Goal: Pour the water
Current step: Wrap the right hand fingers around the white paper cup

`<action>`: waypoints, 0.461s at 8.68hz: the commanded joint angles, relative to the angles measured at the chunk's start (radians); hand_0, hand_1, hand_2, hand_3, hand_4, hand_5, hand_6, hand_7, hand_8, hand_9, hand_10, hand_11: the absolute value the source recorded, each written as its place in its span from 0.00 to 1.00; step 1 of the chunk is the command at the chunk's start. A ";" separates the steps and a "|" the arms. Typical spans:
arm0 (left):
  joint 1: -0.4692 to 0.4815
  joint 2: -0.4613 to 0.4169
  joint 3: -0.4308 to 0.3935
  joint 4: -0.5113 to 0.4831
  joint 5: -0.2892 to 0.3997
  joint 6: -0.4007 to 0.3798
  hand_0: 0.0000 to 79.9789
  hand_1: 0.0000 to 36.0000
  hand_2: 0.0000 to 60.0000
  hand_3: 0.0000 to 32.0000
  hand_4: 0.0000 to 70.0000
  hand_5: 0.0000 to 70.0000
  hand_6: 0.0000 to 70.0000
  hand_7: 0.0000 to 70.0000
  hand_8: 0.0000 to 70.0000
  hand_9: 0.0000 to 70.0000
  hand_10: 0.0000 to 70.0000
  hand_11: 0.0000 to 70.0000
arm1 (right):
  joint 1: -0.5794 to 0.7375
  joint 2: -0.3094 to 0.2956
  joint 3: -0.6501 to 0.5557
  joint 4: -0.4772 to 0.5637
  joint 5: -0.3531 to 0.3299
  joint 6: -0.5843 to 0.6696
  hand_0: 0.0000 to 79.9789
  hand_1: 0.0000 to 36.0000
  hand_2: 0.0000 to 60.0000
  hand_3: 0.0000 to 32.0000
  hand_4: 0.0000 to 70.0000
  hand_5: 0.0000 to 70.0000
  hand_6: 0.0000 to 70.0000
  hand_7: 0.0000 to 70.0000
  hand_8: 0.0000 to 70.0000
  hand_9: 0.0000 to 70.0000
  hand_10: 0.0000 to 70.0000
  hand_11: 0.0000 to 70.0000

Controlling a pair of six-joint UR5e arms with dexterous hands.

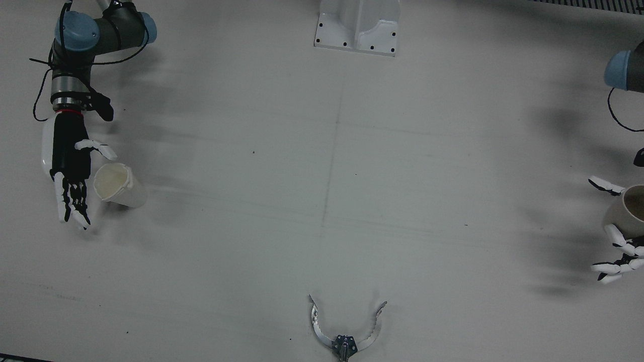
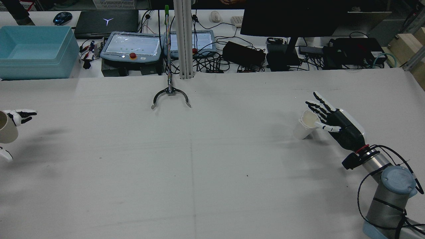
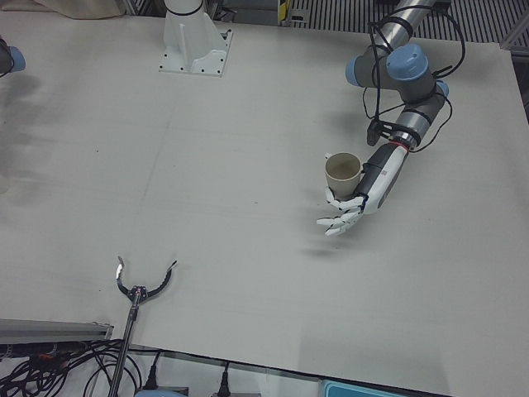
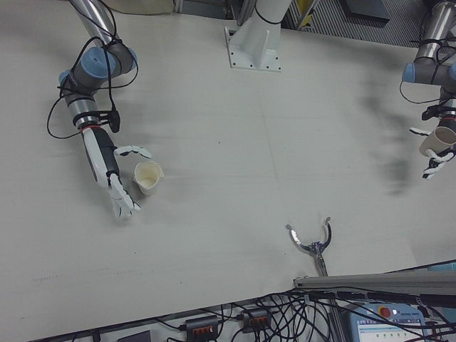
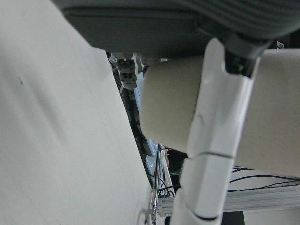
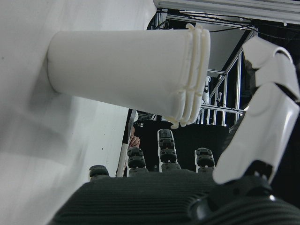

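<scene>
So the right hand (image 1: 70, 166) is flat-out spread, fingers (image 1: 75, 201) stretched straight and apart, holding nothing. The white cup (image 1: 118, 185) stands on the tabletop (image 1: 322, 201) right beside its palm side, with the thumb (image 1: 98, 147) reaching over near the rim. From the right hand view you can see the cup's ribbed rim and a gap between the cup wall and the palm, so I'd say not touching, just really close. The cup looks empty from above, creamy inside.

Over on the other side, the left hand (image 3: 351, 203) is wrapped on a tan mug (image 3: 342, 171), fingers curled around its side, and it's held up off the tabletop with a shadow underneath. The mug sits upright, mouth open to the top. In the left hand view one white finger (image 5: 211, 140) lies straight across the mug's wall.

The two cups are well apart, at opposite ends of the tabletop. Between them, near the operators' edge, a metal grabber claw (image 1: 346, 329) on a stick lies on the tabletop with its prongs open.
</scene>
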 commanded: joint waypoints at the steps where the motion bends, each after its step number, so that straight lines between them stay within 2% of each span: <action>1: 0.001 0.000 0.003 -0.002 -0.002 0.001 1.00 0.48 0.00 0.00 1.00 1.00 0.35 0.31 0.22 0.18 0.12 0.19 | -0.015 0.003 -0.004 0.002 0.027 0.020 0.57 0.40 0.42 0.48 0.01 0.08 0.20 0.23 0.12 0.12 0.00 0.00; 2: -0.001 0.000 0.003 -0.002 0.000 0.001 1.00 0.47 0.00 0.00 1.00 1.00 0.35 0.31 0.22 0.18 0.12 0.19 | -0.027 0.003 -0.007 0.002 0.027 0.020 0.57 0.41 0.42 0.44 0.02 0.08 0.20 0.20 0.10 0.10 0.00 0.00; 4: 0.001 0.000 0.003 -0.002 0.000 -0.001 1.00 0.47 0.00 0.00 1.00 1.00 0.35 0.31 0.22 0.18 0.12 0.19 | -0.047 0.003 -0.009 0.002 0.038 0.018 0.57 0.39 0.42 0.41 0.04 0.08 0.22 0.21 0.11 0.11 0.00 0.00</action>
